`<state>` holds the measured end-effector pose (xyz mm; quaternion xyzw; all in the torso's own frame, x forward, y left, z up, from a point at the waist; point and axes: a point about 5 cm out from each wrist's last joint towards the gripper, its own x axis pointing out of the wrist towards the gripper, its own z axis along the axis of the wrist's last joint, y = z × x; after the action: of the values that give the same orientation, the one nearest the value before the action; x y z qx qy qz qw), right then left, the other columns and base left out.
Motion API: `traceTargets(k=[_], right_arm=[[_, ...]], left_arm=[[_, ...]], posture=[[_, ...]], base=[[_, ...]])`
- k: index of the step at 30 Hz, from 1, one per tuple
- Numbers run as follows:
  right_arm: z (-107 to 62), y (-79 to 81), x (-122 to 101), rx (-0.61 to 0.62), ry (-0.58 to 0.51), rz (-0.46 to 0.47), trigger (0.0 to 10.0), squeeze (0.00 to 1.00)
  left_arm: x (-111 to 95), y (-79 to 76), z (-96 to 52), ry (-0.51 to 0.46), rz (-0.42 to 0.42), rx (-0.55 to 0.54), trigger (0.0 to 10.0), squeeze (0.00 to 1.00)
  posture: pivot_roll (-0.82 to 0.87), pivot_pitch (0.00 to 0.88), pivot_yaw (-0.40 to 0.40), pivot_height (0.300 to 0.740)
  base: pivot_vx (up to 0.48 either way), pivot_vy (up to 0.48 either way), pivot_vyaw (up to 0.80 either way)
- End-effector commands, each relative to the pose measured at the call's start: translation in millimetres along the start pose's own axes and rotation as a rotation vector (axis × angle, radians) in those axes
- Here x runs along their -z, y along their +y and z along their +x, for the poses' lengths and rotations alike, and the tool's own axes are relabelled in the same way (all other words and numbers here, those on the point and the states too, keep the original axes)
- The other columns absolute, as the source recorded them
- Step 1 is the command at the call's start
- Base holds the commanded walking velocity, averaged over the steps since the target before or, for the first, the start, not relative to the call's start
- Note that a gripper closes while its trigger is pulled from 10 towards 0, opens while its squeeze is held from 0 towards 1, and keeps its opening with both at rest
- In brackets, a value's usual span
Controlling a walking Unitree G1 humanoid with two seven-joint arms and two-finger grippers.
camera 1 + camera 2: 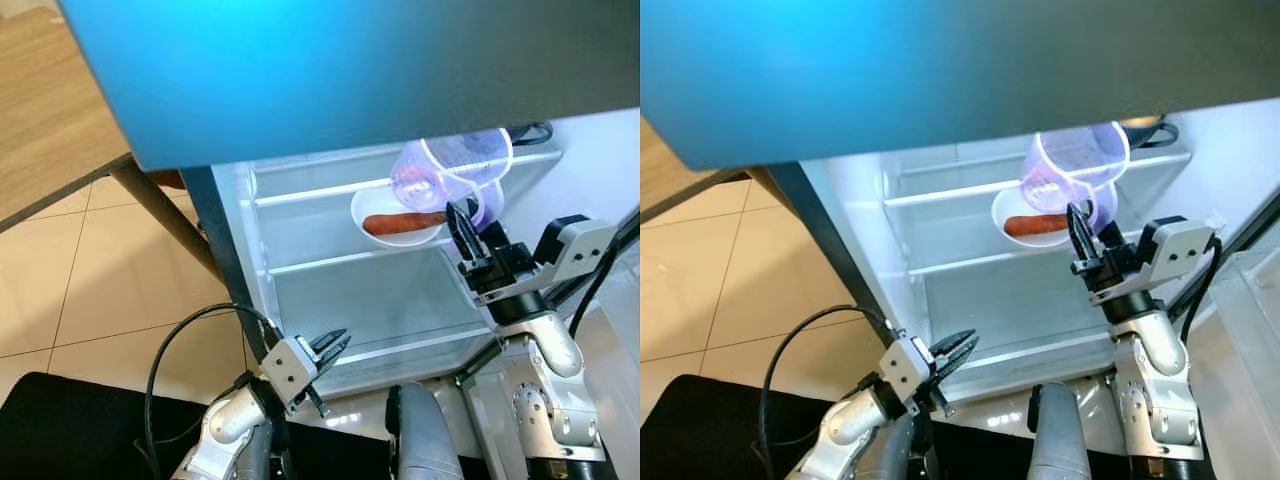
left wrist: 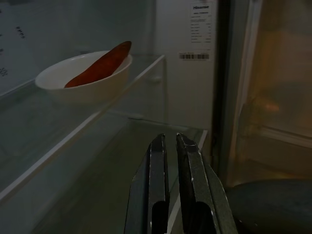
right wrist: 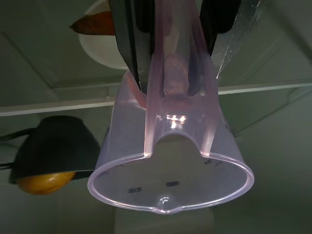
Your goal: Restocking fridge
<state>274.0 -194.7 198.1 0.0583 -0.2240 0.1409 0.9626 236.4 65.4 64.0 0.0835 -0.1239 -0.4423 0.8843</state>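
Closest to me, low and in front of the open white fridge, the left gripper idles below the bottom compartment, its two black fingers slightly apart with nothing between them.

Further in, level with the fridge's middle glass shelf, the right gripper reaches up from the right side of the opening. Its fingers pinch the handle of a clear, pink-tinted plastic measuring jug, which hangs in the air roughly upright, mouth facing up.

Just behind the jug, on that middle shelf, sits a round white bowl holding a long orange-red sausage or sweet potato; I can't tell which. Deeper still, on the upper shelf, the right wrist view catches a dark bowl with something orange in it.

The jug looks empty, so likely light, stiff and thin-walled, smooth enough to swivel in a pinch. The handle seems the sensible hold; squeezing the wall might flex it.
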Motion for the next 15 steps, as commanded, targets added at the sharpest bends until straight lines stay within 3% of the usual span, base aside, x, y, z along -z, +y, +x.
traceTargets(k=[1,15], right_arm=[[0.2,1.7,-2.3,-0.005,-0.001,0.005,10.0,0.00],[17.2,4.4,-15.2,-0.020,-0.040,-0.015,10.0,0.00]], left_arm=[[2.7,-3.6,-3.6,0.016,-0.020,-0.001,10.0,0.00],[-11.0,4.1,8.0,-0.052,-0.032,-0.046,10.0,0.00]], posture=[[-0.12,0.185,0.064,0.587],[-0.12,0.191,0.063,0.587]], base=[[0.000,0.000,0.00],[0.000,0.000,0.00]])
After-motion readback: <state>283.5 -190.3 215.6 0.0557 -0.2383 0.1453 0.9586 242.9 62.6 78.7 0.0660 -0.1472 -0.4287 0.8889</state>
